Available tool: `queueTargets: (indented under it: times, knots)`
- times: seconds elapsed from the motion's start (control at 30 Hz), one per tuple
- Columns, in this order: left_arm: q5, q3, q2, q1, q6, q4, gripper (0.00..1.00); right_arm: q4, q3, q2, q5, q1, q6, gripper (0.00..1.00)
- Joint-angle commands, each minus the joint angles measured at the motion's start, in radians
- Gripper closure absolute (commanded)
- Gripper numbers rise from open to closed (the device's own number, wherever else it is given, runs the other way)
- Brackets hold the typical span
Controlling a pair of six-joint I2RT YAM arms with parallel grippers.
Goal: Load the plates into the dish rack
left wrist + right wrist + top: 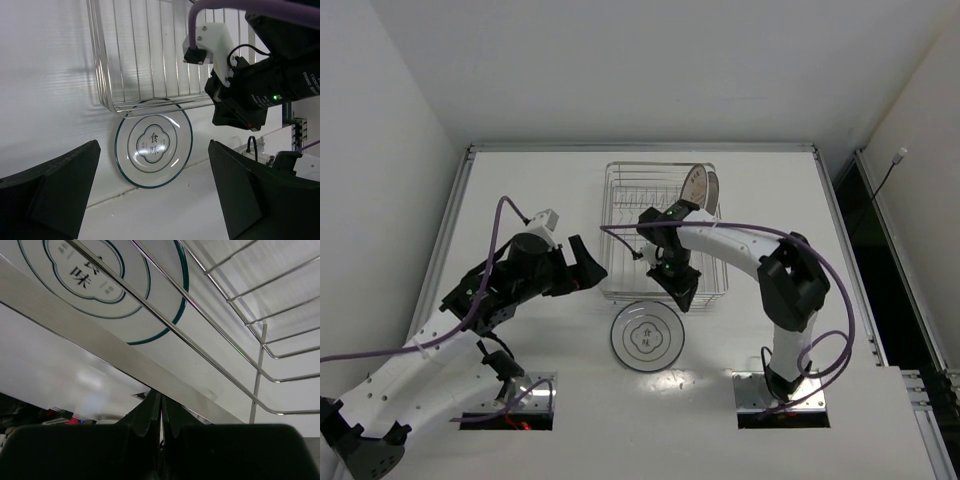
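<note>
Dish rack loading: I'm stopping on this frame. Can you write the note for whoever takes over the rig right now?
Left tool: open, empty, left of the dish rack, facing the emblem plate.
Right tool: shut, nothing seen in it, low over the rack's near edge.
Done: rear plate and front plate stand upright at the rack's far right.
Left: the emblem plate lies flat on the table right at the rack's near edge; pick it up and slot it in.
</note>
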Motion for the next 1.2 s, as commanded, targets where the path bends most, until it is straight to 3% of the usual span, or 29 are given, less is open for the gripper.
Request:
queueTargets:
  times: [0.0, 0.3, 0.57, 0.77, 0.87, 1.07, 1.1, 1.13, 1.17]
  knots:
    - [-0.020, 0.013, -0.020, -0.008, 0.011, 0.000, 0.12, 0.120, 0.099, 0.073, 0.066, -0.009, -0.017, 1.00]
    - [-0.040, 0.013, -0.020, -0.008, 0.011, -0.034, 0.11, 0.198, 0.144, 0.193, 0.141, -0.038, 0.001, 1.00]
    - [-0.027, -0.033, 0.020, -0.008, 0.020, -0.034, 0.11, 0.198, 0.297, 0.220, 0.204, -0.104, 0.001, 1.00]
    - [0.003, -0.062, 0.020, -0.008, 0.009, -0.022, 0.11, 0.114, 0.446, 0.245, 0.204, -0.127, 0.001, 1.00]
    - [0.021, -0.086, 0.041, -0.008, 0.023, -0.022, 0.11, 0.082, 0.484, 0.170, 0.193, -0.127, 0.016, 1.00]
    - [0.073, -0.139, 0.061, -0.008, 0.054, 0.046, 0.10, 0.007, 0.634, -0.014, 0.170, -0.107, 0.076, 0.72]
    - [0.085, -0.139, 0.061, -0.008, 0.075, 0.069, 0.12, 0.006, 0.673, -0.069, 0.170, -0.107, 0.085, 0.64]
    - [0.102, -0.139, 0.061, -0.008, 0.075, 0.069, 0.22, -0.004, 0.688, -0.097, 0.181, -0.107, 0.117, 0.61]
    - [0.102, -0.139, 0.073, -0.008, 0.086, 0.069, 0.22, 0.006, 0.699, -0.125, 0.181, -0.107, 0.134, 0.58]
